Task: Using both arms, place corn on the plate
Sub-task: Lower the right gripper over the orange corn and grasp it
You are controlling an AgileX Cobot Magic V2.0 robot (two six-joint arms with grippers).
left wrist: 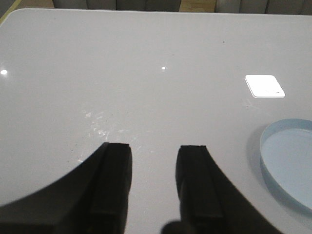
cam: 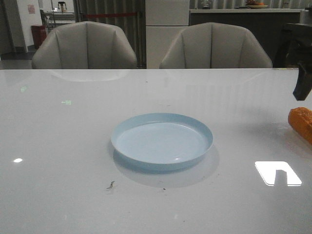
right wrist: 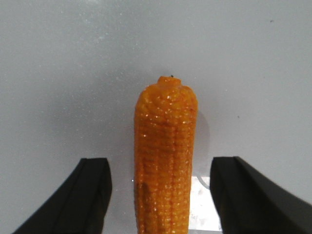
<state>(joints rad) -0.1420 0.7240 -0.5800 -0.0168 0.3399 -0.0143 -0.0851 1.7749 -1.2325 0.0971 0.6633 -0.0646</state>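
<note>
The pale blue plate sits in the middle of the white table; its rim also shows in the left wrist view. The orange corn lies on the table at the far right edge of the front view. In the right wrist view the corn lies lengthwise between the two black fingers of my right gripper, which stands open with gaps on both sides. A dark part of the right arm hangs above the corn. My left gripper is open over bare table, left of the plate, holding nothing.
Two beige chairs stand behind the table's far edge. A small dark speck of debris lies in front of the plate. Bright ceiling-light reflections show on the glossy tabletop.
</note>
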